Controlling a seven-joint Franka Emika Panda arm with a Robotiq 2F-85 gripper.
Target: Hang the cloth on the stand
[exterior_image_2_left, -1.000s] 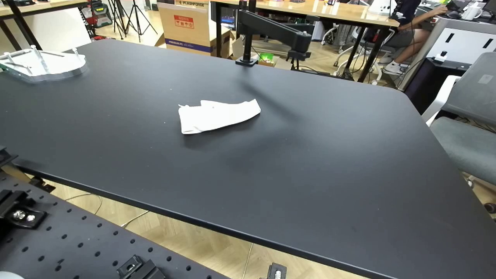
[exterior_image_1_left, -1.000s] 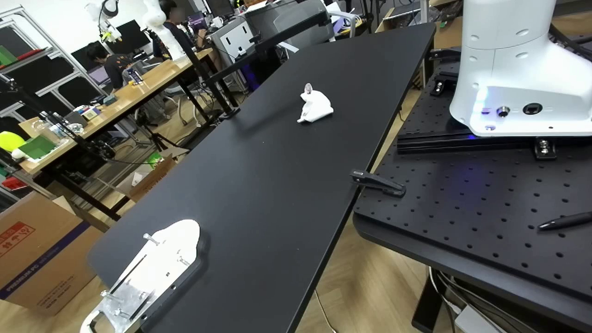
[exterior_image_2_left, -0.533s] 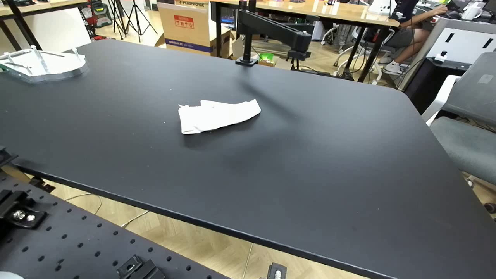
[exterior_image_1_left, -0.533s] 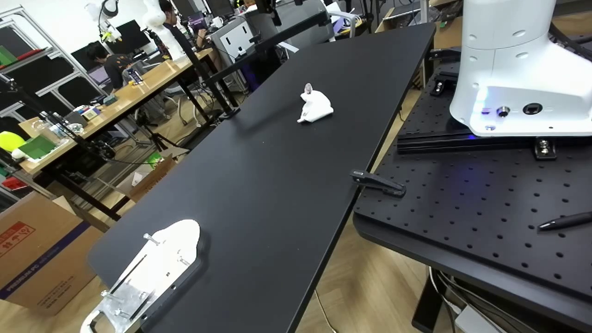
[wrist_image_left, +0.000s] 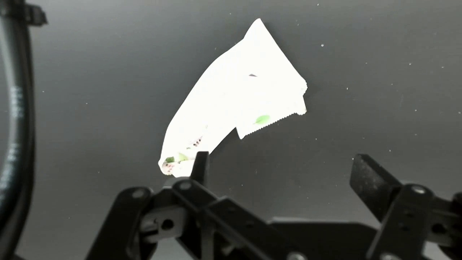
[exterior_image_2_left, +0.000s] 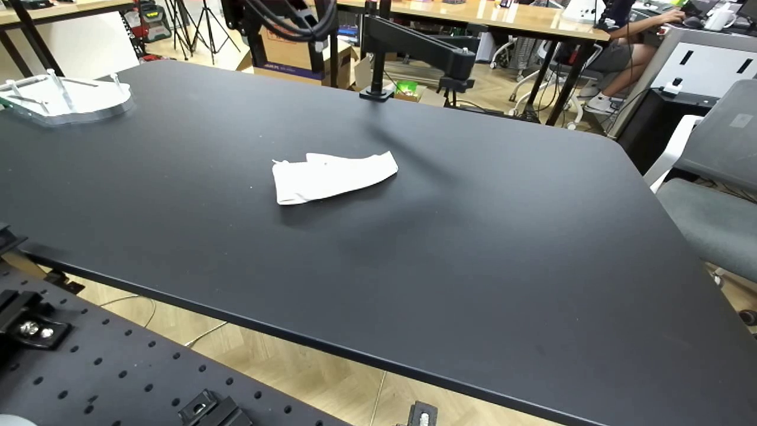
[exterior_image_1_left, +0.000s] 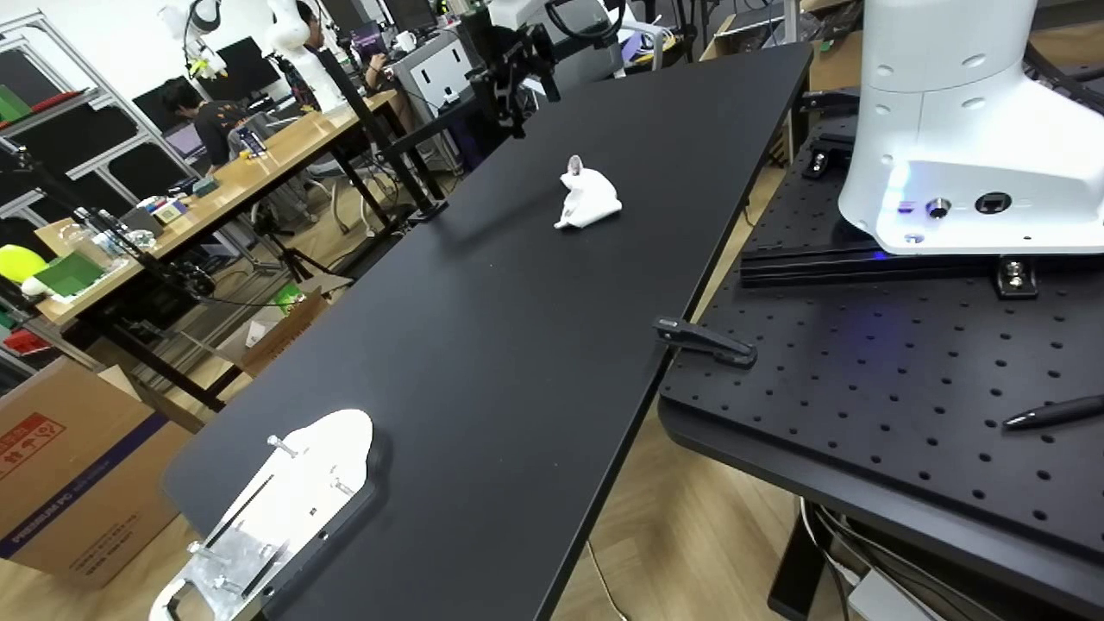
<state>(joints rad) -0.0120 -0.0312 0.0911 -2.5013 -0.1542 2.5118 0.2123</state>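
Reaching the cloth (wrist_image_left: 231,90) turns on a slanting offset from the gripper (wrist_image_left: 278,169). In the wrist view it lies ahead of the tool and over toward the finger (wrist_image_left: 201,166) on that view's left, which covers a little of the cloth's near end. From there the long axis runs obliquely, away from the tool and toward the view's right, neither square to the line along which the jaws would close nor along it. The jaws stand wide, holding nothing, and in both exterior views the tool is raised over the table (exterior_image_2_left: 473,284), apart from the cloth. My judgement is that it should shift forward and toward that same finger, perhaps turning slightly, before going down. The stand is probably the white rack with rods on the table; how far it is from the tool, I cannot tell.
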